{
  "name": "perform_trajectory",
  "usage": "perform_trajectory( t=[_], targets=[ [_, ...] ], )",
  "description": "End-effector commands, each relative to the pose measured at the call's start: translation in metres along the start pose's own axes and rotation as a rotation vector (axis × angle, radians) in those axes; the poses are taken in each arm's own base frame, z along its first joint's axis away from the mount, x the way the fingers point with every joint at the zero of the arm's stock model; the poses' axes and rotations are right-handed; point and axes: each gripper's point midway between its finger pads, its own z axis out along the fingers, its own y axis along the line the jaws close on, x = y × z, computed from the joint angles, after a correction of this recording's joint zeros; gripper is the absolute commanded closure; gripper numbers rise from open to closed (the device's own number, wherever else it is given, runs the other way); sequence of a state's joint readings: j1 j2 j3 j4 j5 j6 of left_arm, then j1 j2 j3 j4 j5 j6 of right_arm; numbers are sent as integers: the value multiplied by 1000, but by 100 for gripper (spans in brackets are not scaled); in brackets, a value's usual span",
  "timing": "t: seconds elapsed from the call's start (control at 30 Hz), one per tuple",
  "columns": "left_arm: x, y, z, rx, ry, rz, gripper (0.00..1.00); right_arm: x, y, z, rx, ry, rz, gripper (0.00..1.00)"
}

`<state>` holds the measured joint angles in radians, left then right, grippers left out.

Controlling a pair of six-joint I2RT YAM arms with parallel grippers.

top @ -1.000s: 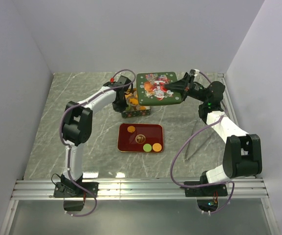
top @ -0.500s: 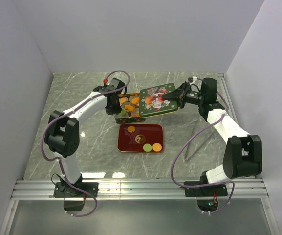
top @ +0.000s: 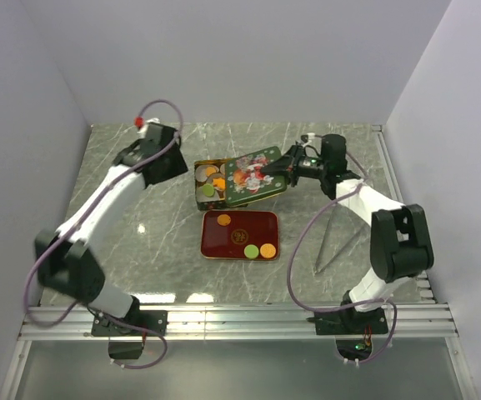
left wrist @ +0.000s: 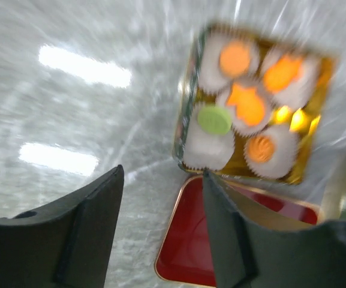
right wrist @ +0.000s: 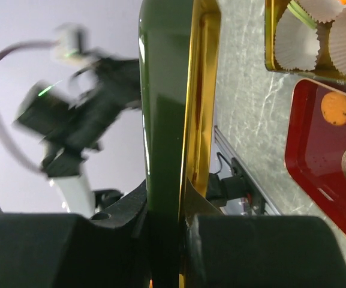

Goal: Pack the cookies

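Green lid (top: 253, 173) clamped edge-on by right gripper (right wrist: 167, 222), tilted over right part of gold tin (top: 197, 185). Left gripper (left wrist: 162, 174) jaws apart, holding nothing, up-left of tin. Cookies (left wrist: 214, 119) sit in paper cups (left wrist: 205, 150) inside tin; three more on red tray (top: 261, 223) just in front of tin.

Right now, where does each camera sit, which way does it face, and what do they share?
Top external: above and behind the bases, facing down at the table; left arm and right arm show whole, right claw gripping the green lid.
Left wrist: on the left arm, looking down past the open left claw at the gold tin of cookies.
Right wrist: on the right arm, looking along the lid's edge clamped in its claw.
Shared: all three see the red tray.
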<state>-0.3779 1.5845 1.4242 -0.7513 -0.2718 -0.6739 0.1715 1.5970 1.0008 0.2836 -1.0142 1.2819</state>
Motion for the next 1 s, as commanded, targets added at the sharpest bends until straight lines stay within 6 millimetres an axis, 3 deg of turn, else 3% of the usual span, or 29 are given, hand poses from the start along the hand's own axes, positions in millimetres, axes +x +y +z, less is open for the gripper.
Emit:
perform_trajectory(
  t=[0.0,0.03,0.07,0.1,0.13,0.23,0.3,0.33,0.37,0.43,0.47,0.5,0.6,0.8,0.97],
  targets=[
    [-48,8,-50,82,-239,-101,37,-1,25,23,-62,18,-168,100],
    [-38,20,-44,67,-248,-109,34,0,29,27,-69,22,-193,100],
    [-39,19,-46,99,-281,-103,33,-2,26,32,-62,26,-197,100],
    [-43,17,-61,169,-331,-108,32,-2,26,36,-62,30,-217,100],
    [-38,18,-53,216,-339,-108,32,2,33,42,-80,42,-245,100],
    [-24,14,-51,311,-246,-113,34,-4,29,55,-83,40,-248,100],
    [-11,-3,-49,427,-146,-91,35,-10,25,65,-96,36,-236,100],
    [-13,-7,-50,466,-146,-92,33,-14,23,72,-117,36,-245,100],
    [-13,-14,-53,508,-146,-92,31,-16,23,76,-129,38,-222,100],
    [-7,-18,-55,570,-136,-95,11,-21,29,84,-160,32,-245,100],
    [-14,-22,-59,611,-167,-104,10,-24,22,91,-150,31,-235,100],
    [-6,-23,-57,644,-137,-103,9,-29,27,95,-156,25,-249,100],
    [-10,-23,-51,696,-138,-123,8,-35,22,111,-139,18,-246,100],
    [-3,-13,-21,703,-105,-155,10,-40,15,133,-157,23,-206,100],
    [-1,-13,4,715,-62,-178,11,-41,-2,149,-132,44,-166,100]
  ],
)
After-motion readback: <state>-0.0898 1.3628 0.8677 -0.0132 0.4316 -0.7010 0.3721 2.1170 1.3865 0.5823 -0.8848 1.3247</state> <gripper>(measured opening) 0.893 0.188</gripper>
